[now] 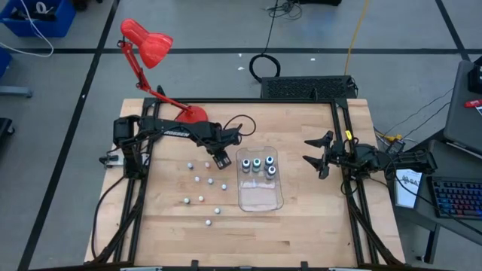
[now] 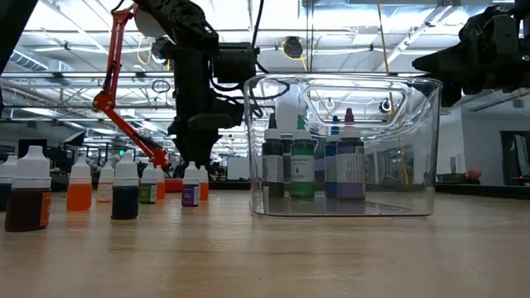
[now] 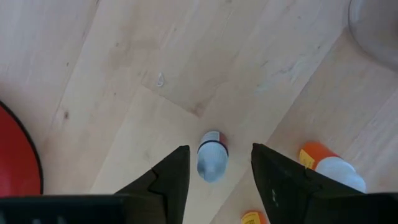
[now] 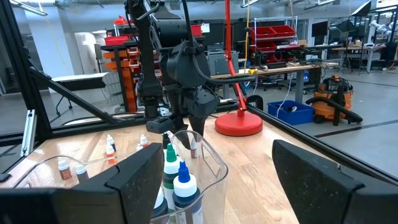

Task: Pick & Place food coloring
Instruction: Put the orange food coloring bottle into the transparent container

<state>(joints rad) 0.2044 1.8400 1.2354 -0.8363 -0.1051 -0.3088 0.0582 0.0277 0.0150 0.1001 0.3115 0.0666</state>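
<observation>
The left gripper (image 1: 220, 159) hangs low over the wooden table (image 1: 301, 218), just beside the far-left corner of the clear tray (image 1: 260, 199), with its two dark fingers (image 3: 168, 180) standing narrowly either side of one small bottle (image 3: 211, 163). From the left wrist view the bottle sits upright between them with a sliver of wood showing on each side, so the jaws look partly drawn in but not yet touching it. Four taller bottles (image 2: 302, 161) stand inside the tray, and the remaining little bottles (image 1: 202, 199) are scattered on the table to the tray's left, well apart from one another (an orange-bodied one (image 3: 326, 167) stands quite near the gripper's outer finger). The right gripper (image 1: 320, 156) waits above the table's right edge, jaws spread wide and holding nothing. The step in hand appears to be closing on this one bottle. To do it well, the fingers probably should stay centred so both pads meet the body together; an uneven squeeze could tip so light a bottle. A straight lift before moving toward the tray would likely clear the orange neighbour and the tray wall, and the red lamp base (image 3: 15, 168) behind needs no attention.
</observation>
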